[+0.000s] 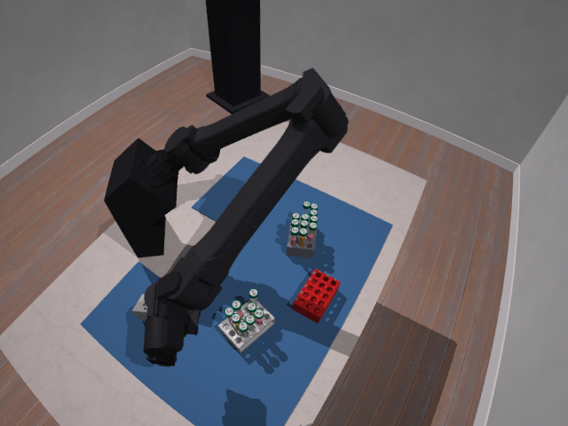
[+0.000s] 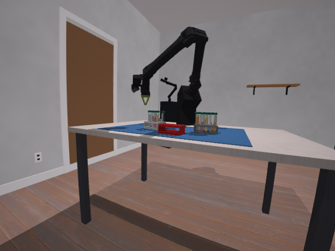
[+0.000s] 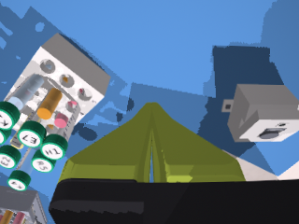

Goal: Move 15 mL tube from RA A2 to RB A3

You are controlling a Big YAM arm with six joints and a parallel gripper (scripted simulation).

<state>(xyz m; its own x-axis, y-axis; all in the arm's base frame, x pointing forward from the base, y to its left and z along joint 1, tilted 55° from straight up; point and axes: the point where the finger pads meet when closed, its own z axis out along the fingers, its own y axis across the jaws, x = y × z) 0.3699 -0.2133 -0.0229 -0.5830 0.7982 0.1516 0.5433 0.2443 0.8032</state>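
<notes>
- The black six-joint arm reaches from its base across the blue bench mat, its wrist hanging high over the mat's edge at about 8 o'clock in the top view.
- The yellow-green two-finger gripper points straight down, well above the table; its fingers are pressed together tip to tip and carry nothing.
- The white destination rack with green-capped tubes stands on the mat just beside the wrist, at its 3 o'clock in the top view; in the wrist view the same rack lies at 10 o'clock, its near wells open.
- One green-capped tube stands apart from its neighbours at the white rack's far edge; which well it occupies cannot be read.
- The grey source rack full of green-capped tubes sits well apart, toward 1 o'clock from the white rack; whether the task's 15 mL tube is there or in the white rack cannot be told.
- The red empty quarantine rack lies between the two, at 3 o'clock of the white rack.
- The small grey push-button box sits at 3 o'clock in the wrist view, near the gripper; from above only its corner shows beside the wrist.
</notes>
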